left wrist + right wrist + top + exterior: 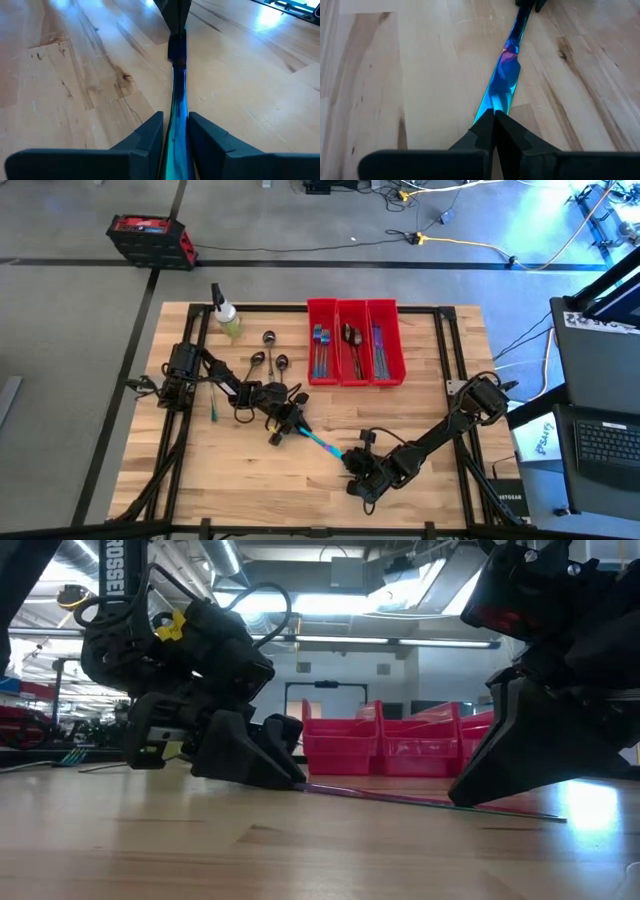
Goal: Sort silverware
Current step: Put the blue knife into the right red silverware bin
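Item, iridescent knife (318,442): high view, flat on table (420,390) mid-front, left pincer (285,424) and right pincer (352,463) each clamped on an end, prob. a handover toward red bins (353,340); low view, knife (430,801) bridges both; wrist views, fingers (150,135) nip handle, fingers (485,127) pinch blade.

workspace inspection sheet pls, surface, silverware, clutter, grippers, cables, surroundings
surface: wooden table, black frame rails at its edges
job's things: iridescent knife flat on the table, held at both ends; three dark spoons and a thin teal piece loose; more silverware in three red bins
clutter: spray bottle at the far left corner
grippers: left gripper shut on one end of the knife; right gripper shut on the other end
cables: yellow cable on the floor
surroundings: red-black case on the floor, laptop at right
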Motion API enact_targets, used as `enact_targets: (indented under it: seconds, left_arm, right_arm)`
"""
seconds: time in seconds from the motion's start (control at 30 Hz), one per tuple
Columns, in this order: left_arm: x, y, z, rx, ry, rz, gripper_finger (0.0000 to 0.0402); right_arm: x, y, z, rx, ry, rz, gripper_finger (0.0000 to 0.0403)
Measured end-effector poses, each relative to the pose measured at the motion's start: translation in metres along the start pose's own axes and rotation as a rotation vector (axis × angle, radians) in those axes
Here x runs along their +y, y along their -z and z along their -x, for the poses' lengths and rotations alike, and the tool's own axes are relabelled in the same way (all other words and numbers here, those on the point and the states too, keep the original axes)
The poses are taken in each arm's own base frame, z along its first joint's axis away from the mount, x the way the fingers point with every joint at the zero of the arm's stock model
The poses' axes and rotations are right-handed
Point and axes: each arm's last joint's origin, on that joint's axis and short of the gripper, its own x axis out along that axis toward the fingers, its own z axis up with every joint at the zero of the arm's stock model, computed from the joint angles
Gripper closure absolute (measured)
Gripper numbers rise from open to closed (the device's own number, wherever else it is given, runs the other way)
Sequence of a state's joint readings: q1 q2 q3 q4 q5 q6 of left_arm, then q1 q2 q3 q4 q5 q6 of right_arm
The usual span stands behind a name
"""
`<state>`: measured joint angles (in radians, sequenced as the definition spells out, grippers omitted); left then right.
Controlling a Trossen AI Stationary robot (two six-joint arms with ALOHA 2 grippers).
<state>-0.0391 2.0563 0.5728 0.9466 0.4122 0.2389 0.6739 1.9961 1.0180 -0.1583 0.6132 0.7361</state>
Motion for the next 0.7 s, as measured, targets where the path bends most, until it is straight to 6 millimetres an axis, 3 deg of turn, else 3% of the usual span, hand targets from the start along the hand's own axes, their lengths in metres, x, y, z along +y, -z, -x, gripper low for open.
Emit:
enact_targets:
  seconds: [0.17, 0.37, 0.7]
  left_arm:
    - [0.0001, 0.0001, 0.0001, 0.003, -0.009, 0.003, 0.0324]
    - [-0.0001, 0.0004, 0.0002, 0.003, -0.006, -0.001, 0.0356]
    - [0.0, 0.0004, 0.0002, 0.005, -0.014, 0.006, 0.035]
  right_arm:
    - [0.0, 0.0, 0.0, 0.0, 0.0, 0.0, 0.0403]
    - [-0.0004, 0.0004, -0.0001, 0.0, 0.006, 0.003, 0.0403]
    - [-0.0003, 0.0002, -0.0001, -0.002, 0.004, 0.001, 0.0403]
